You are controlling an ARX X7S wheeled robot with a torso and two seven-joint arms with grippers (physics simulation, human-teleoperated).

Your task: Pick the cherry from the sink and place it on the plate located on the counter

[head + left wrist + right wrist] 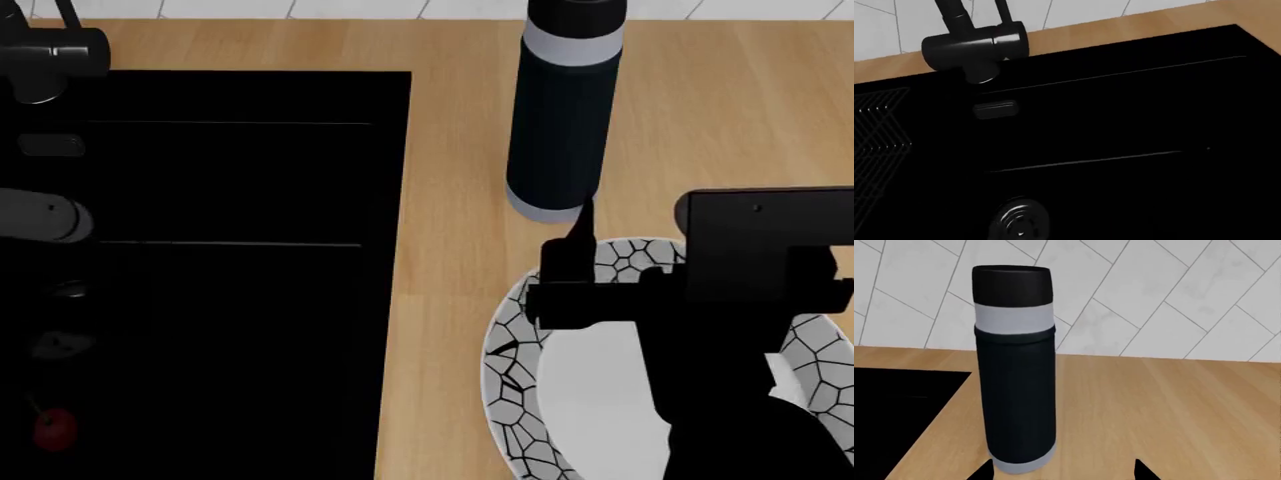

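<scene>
White herringbone tile [1174,305] runs behind a light wood counter [441,250], and that is the scene I have from the head camera, with the black sink [240,300] filling its left side. The cherry [54,430] lies on the sink floor near the bottom left corner of that view, a small red dot against the black, well apart from everything on the counter. Up in the top left corner I can make out the black faucet [47,55]. My left wrist camera looks down into the basin, showing the faucet head [974,47], the round metal drain [1021,220] and a wire rack [881,130] at one side. No cherry shows in that view, and the left fingers are out of frame, so I cannot tell how they stand.

On the counter to the right of the sink stands a tall dark bottle [561,110] with a grey band, upright. Just in front of it sits the plate [514,390], white with a black cracked pattern on its rim. My right arm [747,300] hangs over the plate and hides much of it. From the right wrist camera I see the bottle close up and only the two dark tips of the right gripper [1061,471], set apart with nothing between them.
</scene>
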